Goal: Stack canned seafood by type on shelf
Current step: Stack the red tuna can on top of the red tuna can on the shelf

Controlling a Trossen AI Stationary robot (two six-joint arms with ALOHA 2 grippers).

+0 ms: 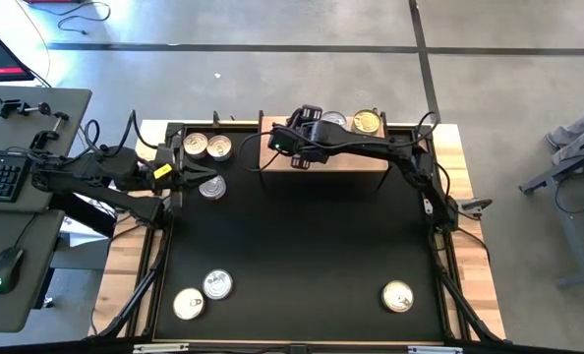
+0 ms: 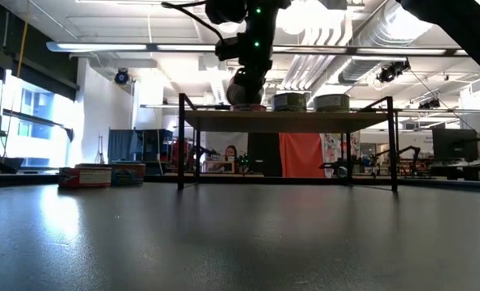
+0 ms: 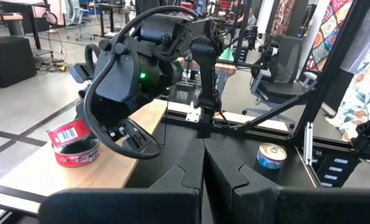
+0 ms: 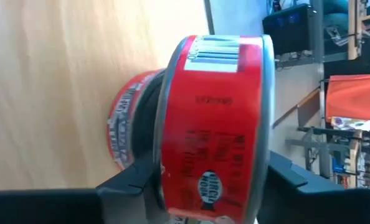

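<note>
Red-labelled tin (image 4: 213, 118) clamped in right gripper (image 4: 207, 179), tilted over a second red tin (image 4: 126, 134) at the wooden shelf (image 4: 48, 74) end nearer the left arm. Stacking step: level, lower, release. Shelf edge close; open top toward two other tins (image 1: 351, 121). Left gripper (image 1: 179, 175) clenched, empty, at table (image 1: 302, 246) edge.

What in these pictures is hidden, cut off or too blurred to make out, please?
- High view: the red can under the right pincer is hidden by the arm.
- Right wrist view: the held red can covers most of the can behind it; label print blurred.
- Low view: the shelf top is edge-on.
</note>
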